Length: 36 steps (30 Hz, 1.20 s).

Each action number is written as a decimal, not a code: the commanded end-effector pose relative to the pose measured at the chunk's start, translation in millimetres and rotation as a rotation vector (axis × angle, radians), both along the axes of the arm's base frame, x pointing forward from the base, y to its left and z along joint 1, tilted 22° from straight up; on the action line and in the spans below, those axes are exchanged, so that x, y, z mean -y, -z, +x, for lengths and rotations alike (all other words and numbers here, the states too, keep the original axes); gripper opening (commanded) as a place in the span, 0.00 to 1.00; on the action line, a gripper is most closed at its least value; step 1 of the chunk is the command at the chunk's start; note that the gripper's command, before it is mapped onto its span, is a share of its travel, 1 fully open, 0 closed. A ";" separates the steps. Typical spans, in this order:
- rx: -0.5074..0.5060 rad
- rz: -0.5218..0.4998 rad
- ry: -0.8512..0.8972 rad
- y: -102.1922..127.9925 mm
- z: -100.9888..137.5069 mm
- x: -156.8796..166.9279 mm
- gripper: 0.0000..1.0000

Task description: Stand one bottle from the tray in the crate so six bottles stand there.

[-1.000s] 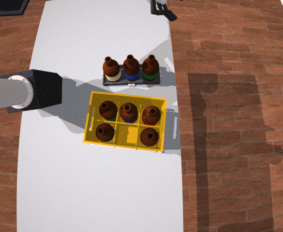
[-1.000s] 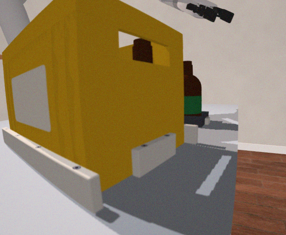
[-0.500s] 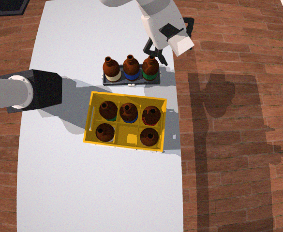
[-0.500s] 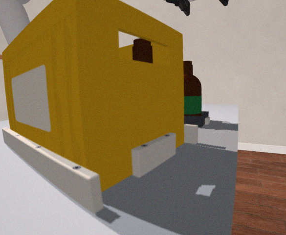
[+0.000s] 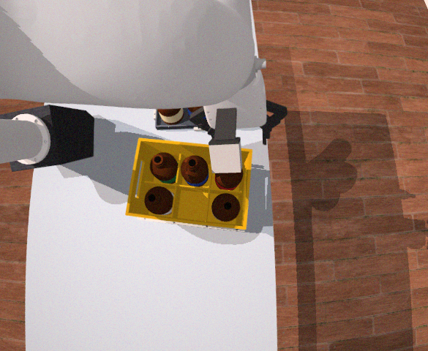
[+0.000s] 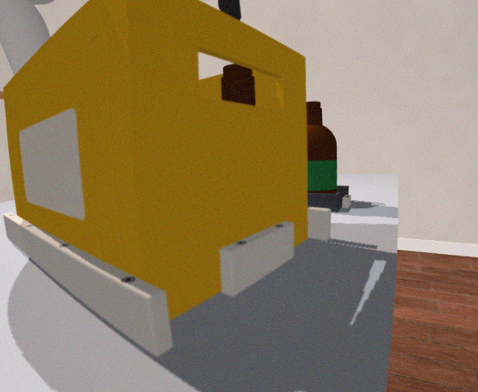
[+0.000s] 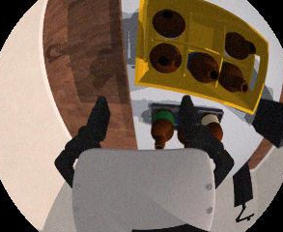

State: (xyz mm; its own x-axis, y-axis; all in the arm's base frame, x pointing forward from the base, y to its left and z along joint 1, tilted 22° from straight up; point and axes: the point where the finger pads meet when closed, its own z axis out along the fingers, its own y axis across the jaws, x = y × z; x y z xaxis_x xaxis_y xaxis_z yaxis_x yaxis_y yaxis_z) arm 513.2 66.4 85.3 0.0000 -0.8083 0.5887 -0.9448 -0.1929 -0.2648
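Note:
The yellow crate (image 5: 186,184) holds five brown bottles; its front middle cell (image 5: 193,204) is empty. It also shows in the wrist view (image 7: 202,48) and fills the exterior view (image 6: 154,168). The dark tray (image 5: 178,124) lies behind the crate, mostly hidden by my arm. A cream-label bottle (image 5: 170,115) stands on it. The wrist view shows the green-label bottle (image 7: 162,124) and the cream-label bottle (image 7: 211,123) upright on the tray, with the one between them hidden by a finger. My gripper (image 7: 144,103) is open and empty, high above the tray's green-bottle end.
The green-label bottle (image 6: 321,156) stands on the tray (image 6: 328,198) near the table's edge. White stop blocks (image 6: 256,257) fence the crate's base. Brick floor (image 5: 357,189) lies beyond the table edge. My arm's large links (image 5: 111,49) hang over the back of the table.

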 end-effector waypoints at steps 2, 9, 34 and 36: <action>0.018 0.072 0.110 -8.2 -12.5 25.2 1.00; 0.072 0.219 0.399 -18.7 -47.9 77.4 1.00; 0.174 0.403 0.788 -29.4 -99.0 131.7 0.00; 0.174 0.403 0.788 -29.4 -99.0 131.7 0.00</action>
State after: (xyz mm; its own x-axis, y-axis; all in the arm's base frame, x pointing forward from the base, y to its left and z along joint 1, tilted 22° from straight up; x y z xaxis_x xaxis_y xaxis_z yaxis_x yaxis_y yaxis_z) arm 413.0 -65.4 113.3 -0.7030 -0.6813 0.2039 -0.7055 0.6317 -0.3213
